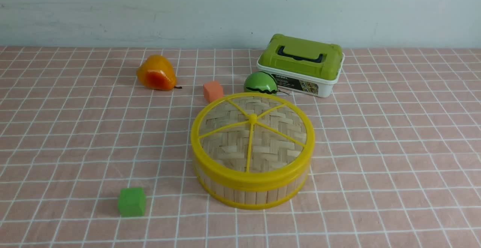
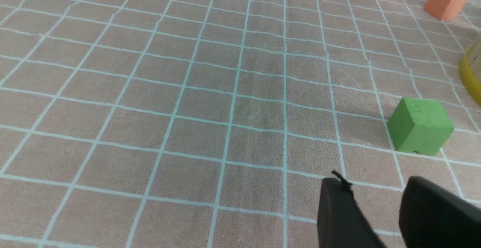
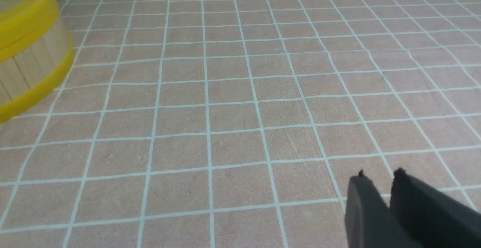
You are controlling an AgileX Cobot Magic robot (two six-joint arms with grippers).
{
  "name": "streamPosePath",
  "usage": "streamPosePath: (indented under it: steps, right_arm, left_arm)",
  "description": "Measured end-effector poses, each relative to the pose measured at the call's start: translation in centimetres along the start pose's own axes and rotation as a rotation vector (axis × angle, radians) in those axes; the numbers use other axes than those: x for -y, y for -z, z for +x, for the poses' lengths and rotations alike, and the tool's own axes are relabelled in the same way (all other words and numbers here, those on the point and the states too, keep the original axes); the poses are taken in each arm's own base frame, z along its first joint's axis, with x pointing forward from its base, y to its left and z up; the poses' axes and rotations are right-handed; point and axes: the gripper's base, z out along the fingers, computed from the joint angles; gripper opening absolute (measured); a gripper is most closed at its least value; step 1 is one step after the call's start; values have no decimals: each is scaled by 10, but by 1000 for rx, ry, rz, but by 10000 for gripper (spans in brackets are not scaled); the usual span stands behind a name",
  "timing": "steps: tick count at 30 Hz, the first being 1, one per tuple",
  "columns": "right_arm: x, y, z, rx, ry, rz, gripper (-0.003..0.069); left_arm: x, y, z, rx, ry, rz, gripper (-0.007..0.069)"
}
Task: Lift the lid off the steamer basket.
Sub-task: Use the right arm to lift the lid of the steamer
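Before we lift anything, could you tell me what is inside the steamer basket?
Cannot be seen: the lid sits closed on the steamer basket, covering its inside entirely.

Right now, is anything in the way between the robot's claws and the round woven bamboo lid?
Nothing visible: bare cloth lies between the right gripper and the lid; the green cube sits beside the left gripper's path.

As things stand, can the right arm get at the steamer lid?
Probably yes. The lid sits exposed on the steamer basket, and only bare tablecloth lies between it and the empty right gripper.
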Motion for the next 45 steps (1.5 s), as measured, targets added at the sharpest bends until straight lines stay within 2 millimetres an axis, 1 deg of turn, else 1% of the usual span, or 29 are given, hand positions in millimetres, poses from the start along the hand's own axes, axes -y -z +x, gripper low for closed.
streamPosePath:
  steps: [13,22,30,32,33,34,36,37,38,40,45]
  right_arm:
    - [0,0,0,0,0,0,99]
    - [0,0,0,0,11,5,101]
    - [1,0,-1,5,38,15,109]
    - [-1,0,-2,22,-70,-12,113]
    - [-4,0,-3,33,-233,-52,115]
    - [-6,0,-3,40,-347,-77,116]
    - [-8,0,-5,50,-497,-111,118]
    - [-11,1,-9,68,-717,-160,118]
    - [-12,1,-11,78,-834,-186,118]
    - [-12,1,-13,88,-916,-207,120]
    - [-12,2,-15,109,-911,-209,129]
  left_arm:
    - [0,0,0,0,0,0,239]
    - [2,0,0,-5,51,19,239]
    - [2,0,0,-5,59,23,239]
    - [2,0,0,-7,57,28,239]
    - [3,0,1,-7,57,30,239]
    - [2,0,1,-7,57,30,239]
    - [2,0,1,-7,57,30,239]
    - [2,0,1,-7,57,30,239]
    - [2,0,1,-7,57,30,239]
    - [2,0,1,-7,57,30,239]
    - [2,0,1,-7,57,30,239]
